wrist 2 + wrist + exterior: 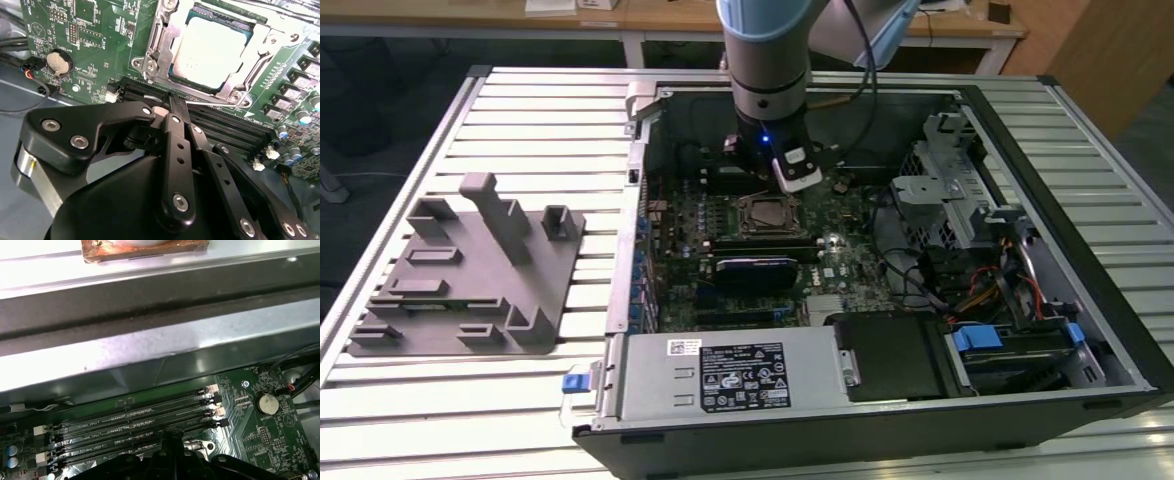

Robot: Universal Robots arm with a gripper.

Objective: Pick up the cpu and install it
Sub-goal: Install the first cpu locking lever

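grey plastic is forming one tray (460, 275), which is sitting on the slatted metal table (534, 110) at the exterior view's left, with several upright posts rising from it. moving toward the exterior view's right, one open computer case (881, 400) is lying on its side, showing one green motherboard (841, 265) inside. one label-bearing power supply box (734, 375) is sitting along the case's near edge, and a metal drive cage (941, 190) is standing at the exterior view's right with coloured cables beside it.

one arm (767, 60) is reaching down from above into the case, and its gripper (798, 170) is hanging just beside the socket (767, 215), toward the far wall of the case.

in the second wrist view, the cpu (212, 52) is lying flat inside the metal-framed socket (150, 65), its silver top plate facing up, and the frame is sitting around it. one round coin battery (57, 62) is sitting on the board well apart from it. the gripper (172, 102) is holding nothing: its black fingers (175, 145) are pressed together to a single tip, hovering over the dark memory slots (225, 127) near the socket's edge.

in the first wrist view, four memory slots (140, 422) are running side by side, and one coin battery (266, 403) is lying beyond their ends.
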